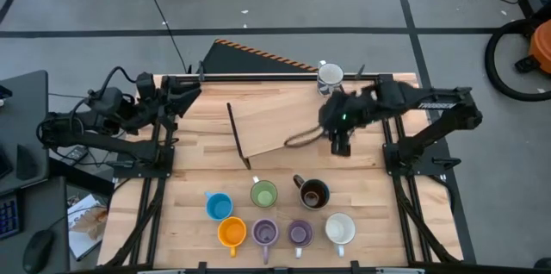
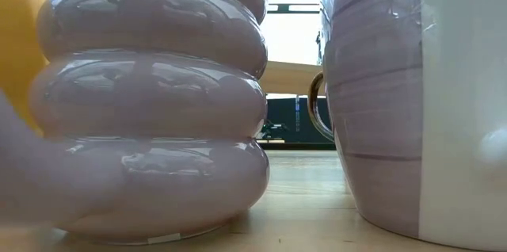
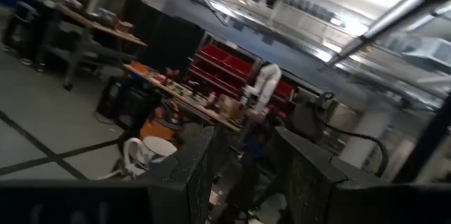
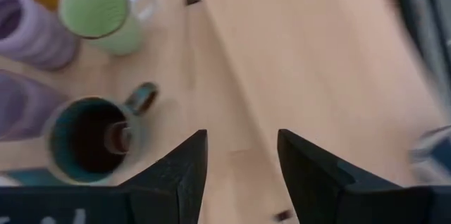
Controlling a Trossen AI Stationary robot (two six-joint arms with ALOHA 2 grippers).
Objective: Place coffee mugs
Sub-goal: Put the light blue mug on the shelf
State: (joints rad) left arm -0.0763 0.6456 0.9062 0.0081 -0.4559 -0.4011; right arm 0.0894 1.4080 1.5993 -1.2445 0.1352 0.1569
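Right pincer (image 4: 239, 157) above smooth wooden table (image 4: 296, 55)

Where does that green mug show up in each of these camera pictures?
High view: the green mug stands in the near half of the table, between the blue mug and the dark brown mug.
Low view: not in it; purple mugs fill the picture.
Left wrist view: not in it; it looks into the room.
Right wrist view: green mug, beyond the open right end effector.
Shared landmark: the dark brown mug.
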